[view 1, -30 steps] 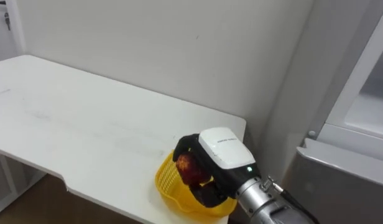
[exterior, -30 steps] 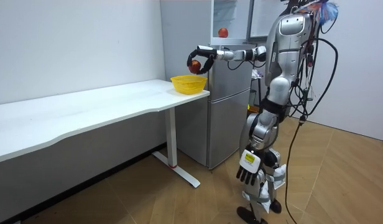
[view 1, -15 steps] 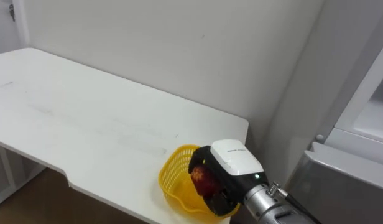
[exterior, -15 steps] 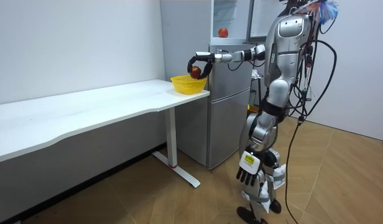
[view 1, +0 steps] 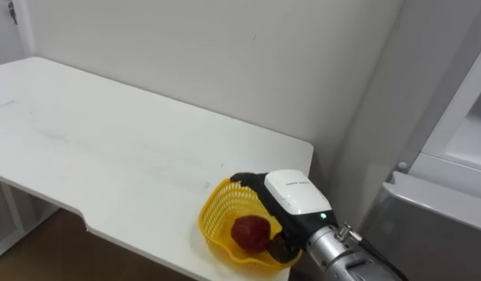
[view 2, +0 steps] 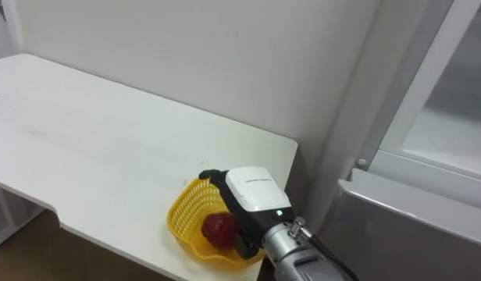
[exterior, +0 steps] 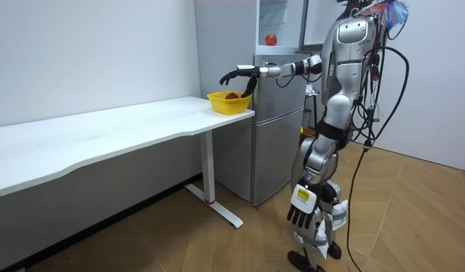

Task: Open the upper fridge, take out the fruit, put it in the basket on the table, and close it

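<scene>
Long white table [view 1: 108, 148] set against a pale wall [view 1: 186, 47]; near edge wavy. One white table leg [exterior: 208, 170] with flat foot on wood-plank floor [exterior: 414, 219].

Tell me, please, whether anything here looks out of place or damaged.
Nothing looks spilled or damaged. The red fruit lies in the yellow basket, with the open right hand over it. Only the basket sits rather near the table front corner.

No legible text or numbers
</scene>
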